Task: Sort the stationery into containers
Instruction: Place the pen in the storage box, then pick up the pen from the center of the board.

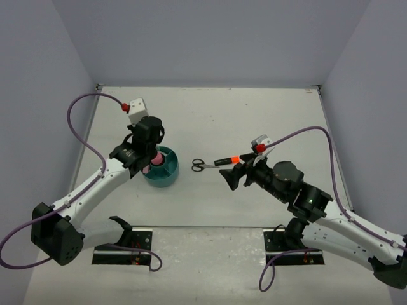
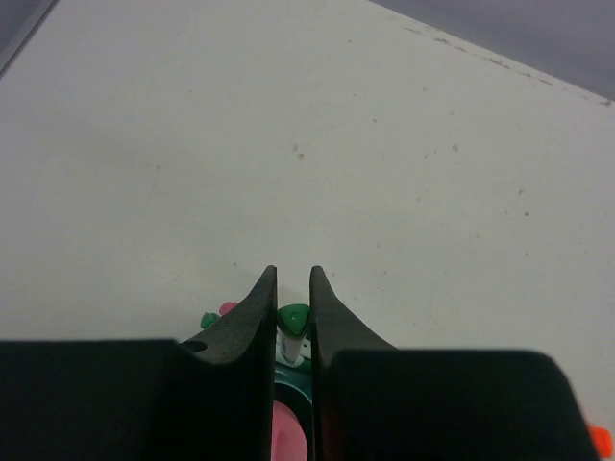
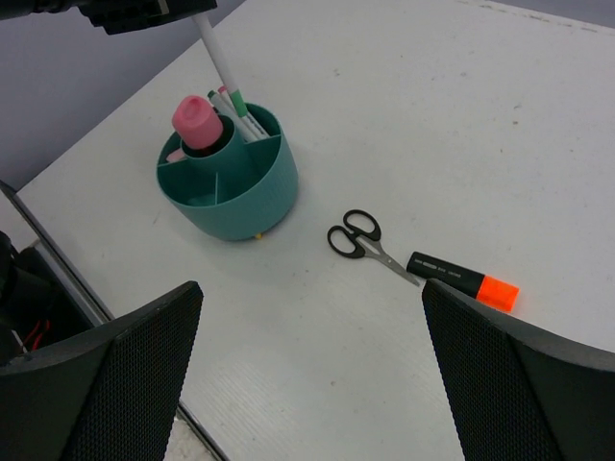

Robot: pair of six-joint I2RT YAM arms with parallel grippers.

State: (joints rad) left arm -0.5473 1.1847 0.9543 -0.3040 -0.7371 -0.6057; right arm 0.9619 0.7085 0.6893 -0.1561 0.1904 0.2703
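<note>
The round teal container [image 3: 235, 202] [image 1: 166, 176] stands left of centre with a pink tube [image 3: 197, 123] upright in its middle cup and green- and pink-tipped pens [image 3: 240, 108] in a rear compartment. My left gripper [image 2: 293, 272] [image 1: 149, 128] hangs right over it, shut on a thin white pen [image 3: 219, 60] that slants down into that rear compartment. Black-handled scissors [image 3: 356, 233] [image 1: 198, 165] and a black highlighter with an orange cap [image 3: 461, 281] [image 1: 227, 160] lie on the table to the container's right. My right gripper [image 3: 312, 288] [image 1: 230, 176] hovers open beside them, holding nothing.
Grey walls close the table in on three sides. Black mounting plates [image 1: 124, 244] [image 1: 292, 244] sit at the near edge, and purple cables [image 1: 82, 108] loop off both arms. The table's edge [image 3: 58, 259] runs close behind the container in the right wrist view.
</note>
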